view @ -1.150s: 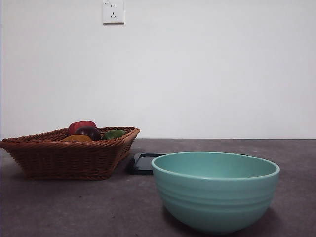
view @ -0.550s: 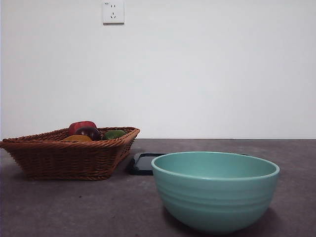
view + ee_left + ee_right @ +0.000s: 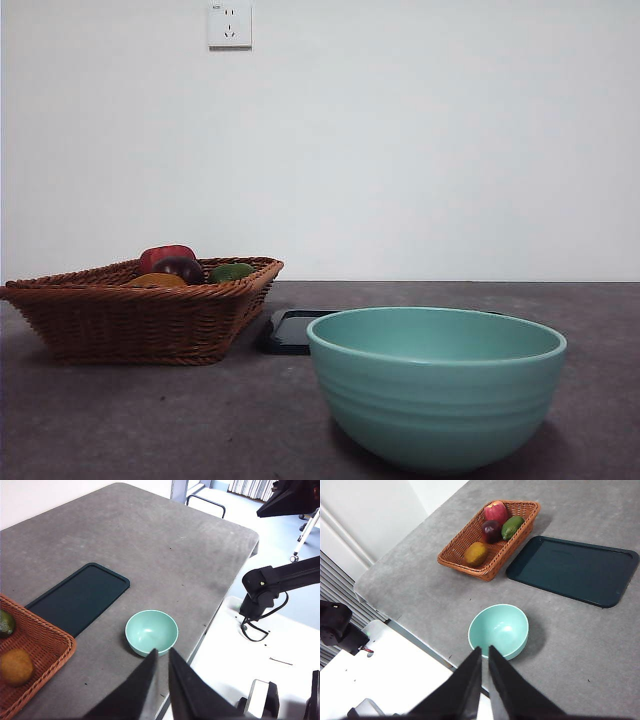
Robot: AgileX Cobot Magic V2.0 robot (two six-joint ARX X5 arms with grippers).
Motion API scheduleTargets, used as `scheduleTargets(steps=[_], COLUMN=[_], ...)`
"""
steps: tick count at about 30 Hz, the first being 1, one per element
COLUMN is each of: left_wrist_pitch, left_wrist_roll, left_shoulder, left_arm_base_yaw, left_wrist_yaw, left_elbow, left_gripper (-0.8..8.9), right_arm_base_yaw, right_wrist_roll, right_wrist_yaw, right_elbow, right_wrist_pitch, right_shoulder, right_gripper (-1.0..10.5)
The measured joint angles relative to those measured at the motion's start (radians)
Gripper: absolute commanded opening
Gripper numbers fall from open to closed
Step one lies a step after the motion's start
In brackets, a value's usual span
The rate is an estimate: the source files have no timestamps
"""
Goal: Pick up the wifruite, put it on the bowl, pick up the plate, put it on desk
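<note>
We compare the front view over the last second and find nothing moved: basket, fruit, tray and bowl sit exactly as they did, and no arm has entered that view. We read this as the task not yet begun, with both arms waiting high above the table.

Going left to right in the front view, the wicker basket [image 3: 140, 310] stands at the left, a little farther back than the bowl. It holds four fruits: one wifruite [image 3: 476, 553], orange-yellow, at the basket's near end; one dark purple fruit [image 3: 491, 530]; one red apple [image 3: 496, 511]; one green fruit [image 3: 512, 527]. The wifruite is untouched, well apart from both grippers. Just right of the basket lies one dark tray [image 3: 572, 570], flat on the desk [image 3: 150, 420]; we take it for the plate the task names. Nearest and to the right stands one mint-green bowl [image 3: 436, 385], empty inside in both wrist views.

The left gripper [image 3: 161, 652] hangs high over the near table edge, jaws pressed almost together and holding nothing. The right gripper [image 3: 485, 650] hangs likewise above the bowl's near side, jaws nearly closed on nothing
</note>
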Motion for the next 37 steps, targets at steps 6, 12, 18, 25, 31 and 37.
scheduleTargets(steps=[6, 12, 18, 25, 31, 37], left_wrist_pitch=[0.000, 0.000, 0.150, 0.627, 0.906, 0.963], left_wrist_roll=[0.000, 0.000, -0.050, -0.020, -0.003, -0.003], left_shoulder=[0.000, -0.013, -0.043, -0.168, -0.343, -0.470], left_arm_base_yaw=[0.000, 0.074, 0.323, 0.640, 0.836, 0.882], left_wrist_yaw=[0.000, 0.001, -0.002, -0.071, -0.085, -0.111], left_elbow=[0.000, 0.000, -0.084, -0.512, -0.952, -1.219], left_gripper=[0.29, 0.29, 0.29, 0.29, 0.29, 0.29], right_arm_base_yaw=[0.000, 0.000, 0.000, 0.000, 0.000, 0.000], right_wrist_roll=[0.000, 0.000, 0.000, 0.000, 0.000, 0.000], right_wrist_yaw=[0.000, 0.000, 0.000, 0.000, 0.000, 0.000], right_elbow=[0.000, 0.000, 0.000, 0.000, 0.000, 0.000], right_wrist_pitch=[0.000, 0.000, 0.000, 0.000, 0.000, 0.000], right_shoulder=[0.000, 0.000, 0.000, 0.000, 0.000, 0.000], right_gripper=[0.2, 0.2, 0.2, 0.2, 0.2, 0.2])
